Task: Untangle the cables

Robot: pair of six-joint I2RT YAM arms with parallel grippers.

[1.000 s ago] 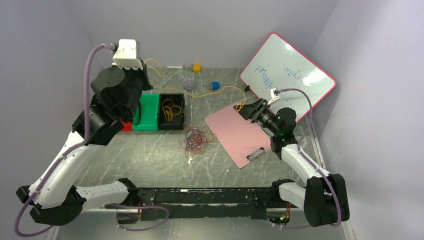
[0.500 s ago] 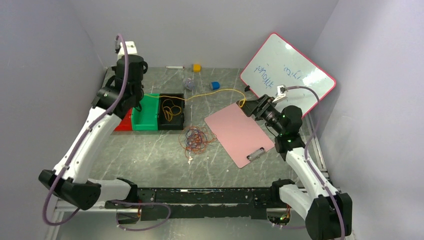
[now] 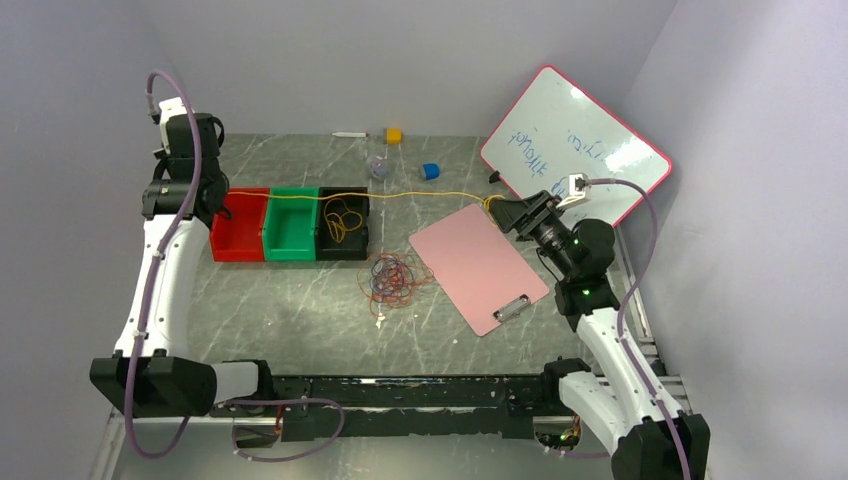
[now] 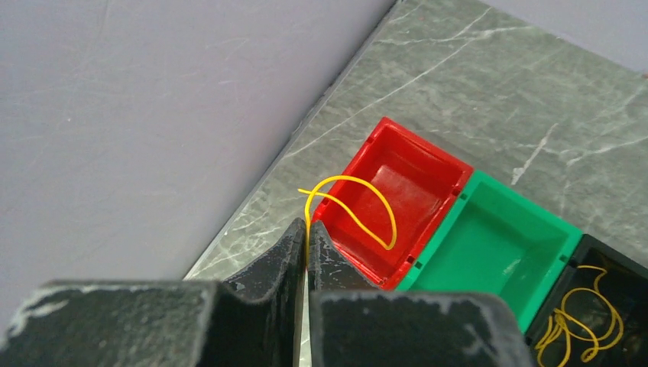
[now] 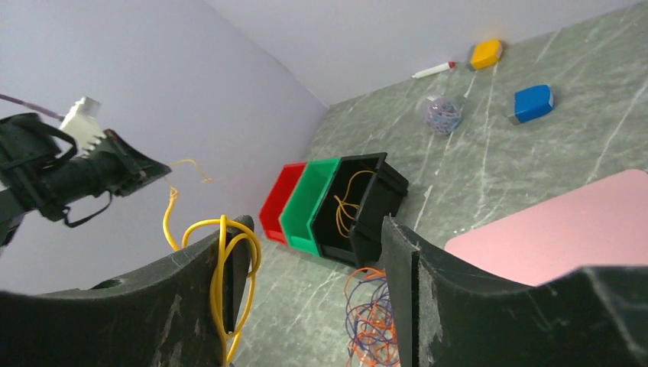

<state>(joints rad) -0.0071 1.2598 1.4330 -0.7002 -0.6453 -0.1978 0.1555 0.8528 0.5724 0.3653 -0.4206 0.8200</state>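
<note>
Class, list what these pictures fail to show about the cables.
- Top view: tangle too small to count strands or crossings.
- Right wrist view: yellow cable leaves the bottom edge; what anchors it there is unseen.
- Left wrist view: black bin cut off by the edge.

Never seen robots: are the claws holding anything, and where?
The left gripper pinches the yellow cable near one end; the far end loops over a finger of the open right gripper.

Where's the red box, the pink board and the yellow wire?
red box (image 3: 240,235): top view, bare floor.
pink board (image 3: 470,262): top view, bare middle.
yellow wire (image 3: 400,195): top view, stretched middle part.
</note>
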